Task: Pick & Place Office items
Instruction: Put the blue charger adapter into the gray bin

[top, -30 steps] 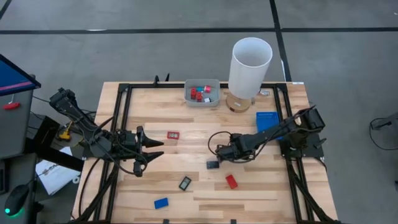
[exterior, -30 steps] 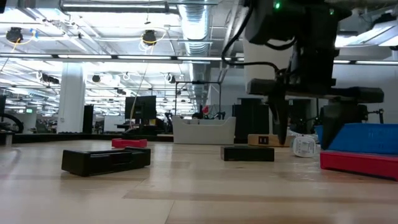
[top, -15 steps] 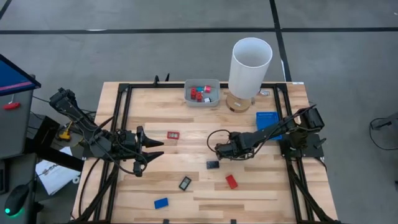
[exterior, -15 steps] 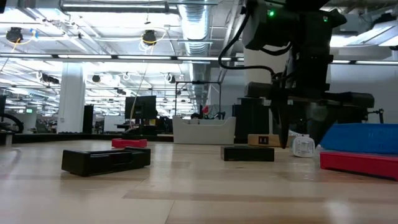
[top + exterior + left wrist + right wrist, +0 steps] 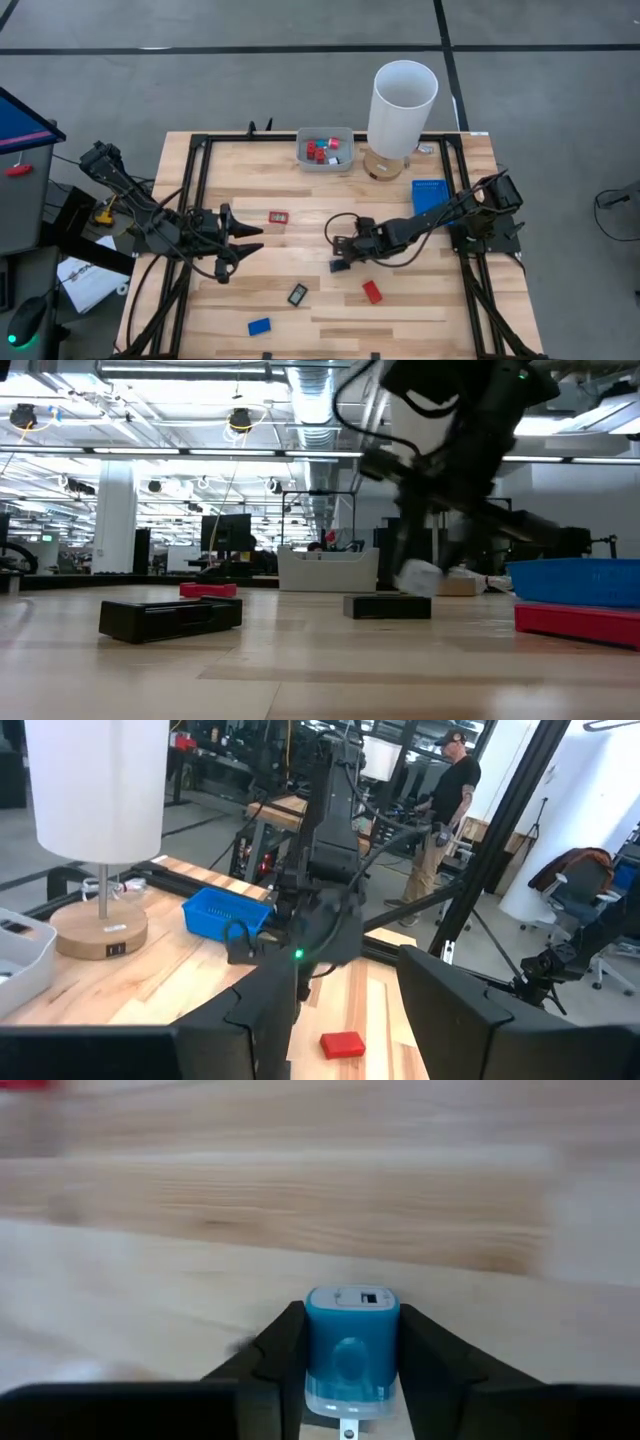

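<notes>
Gripping a small white-and-blue piece [image 5: 351,1342] between its two fingers [image 5: 275,1355], the right gripper [image 5: 340,253] hangs low over the middle of the bench [image 5: 400,310], the piece clamped on its sides so that it can be carried rather than pushed. A black framed rectangle [image 5: 341,266] lies just beside that gripper on the near side, and a red block [image 5: 372,291] sits a little nearer the front edge. Further forward lie another black framed piece [image 5: 297,294] and a blue block [image 5: 259,326]. The left gripper [image 5: 245,243] waits over the left half of the bench with its fingers spread and nothing between them; a red framed rectangle [image 5: 278,216] lies close by. At the far edge stands the grey tray [image 5: 324,163], already holding several red and white-and-blue pieces, which is probably where the held piece belongs. Beside it rises a white lamp [image 5: 402,108], and a blue tray [image 5: 429,194] lies under the right arm.
</notes>
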Motion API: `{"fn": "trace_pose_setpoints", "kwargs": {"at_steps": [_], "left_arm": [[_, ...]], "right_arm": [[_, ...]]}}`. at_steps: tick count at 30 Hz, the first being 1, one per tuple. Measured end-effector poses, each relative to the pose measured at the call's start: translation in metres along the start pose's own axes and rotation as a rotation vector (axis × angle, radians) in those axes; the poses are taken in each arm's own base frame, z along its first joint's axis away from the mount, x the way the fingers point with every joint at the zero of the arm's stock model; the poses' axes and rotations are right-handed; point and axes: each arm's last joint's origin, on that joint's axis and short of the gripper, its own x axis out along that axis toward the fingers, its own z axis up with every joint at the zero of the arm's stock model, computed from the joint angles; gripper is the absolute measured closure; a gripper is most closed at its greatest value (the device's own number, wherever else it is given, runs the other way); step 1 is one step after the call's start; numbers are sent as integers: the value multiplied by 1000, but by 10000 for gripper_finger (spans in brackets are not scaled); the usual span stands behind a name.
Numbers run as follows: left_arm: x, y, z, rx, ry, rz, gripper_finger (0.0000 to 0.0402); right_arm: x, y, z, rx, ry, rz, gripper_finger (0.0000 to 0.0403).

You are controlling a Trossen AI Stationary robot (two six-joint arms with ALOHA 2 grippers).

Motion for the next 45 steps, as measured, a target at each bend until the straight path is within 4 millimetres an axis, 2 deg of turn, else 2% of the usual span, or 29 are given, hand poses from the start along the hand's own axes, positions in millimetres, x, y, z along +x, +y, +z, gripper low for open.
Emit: {"fn": "trace_pose_setpoints", "kwargs": {"at_steps": [6, 11, 14, 19, 23, 26, 31, 34, 36, 41, 45], "left_arm": [[-4, -2, -6, -24, 45, -11, 231], [-8, -3, -12, -63, 78, -2, 233], [-10, -1, -16, -79, 107, 18, 245], [-13, -2, -20, -94, 120, 26, 274], [-16, -4, -20, -106, 109, 36, 283], [-18, -5, -21, -127, 100, 52, 284], [-20, -6, -23, -140, 96, 71, 284], [-20, -5, -24, -164, 96, 81, 284], [-20, -5, -24, -178, 94, 83, 284], [-20, -6, -24, -188, 88, 83, 284], [-20, -5, -24, -211, 84, 88, 283]], "right_arm": [[-1, 24, 11, -80, -50, 192, 290], [-16, 55, 27, -201, -161, 270, 290], [-29, 71, 36, -233, -280, 292, 290], [-45, 87, 48, -263, -478, 278, 290], [-56, 97, 47, -271, -567, 298, 290], [-52, 104, 43, -282, -605, 296, 290], [-19, 132, 47, -419, -609, 199, 290], [2, 144, 67, -442, -601, 51, 290], [9, 148, 84, -415, -609, -25, 290], [6, 160, 131, -355, -696, -51, 290], [9, 160, 165, -333, -735, -63, 290]]}}
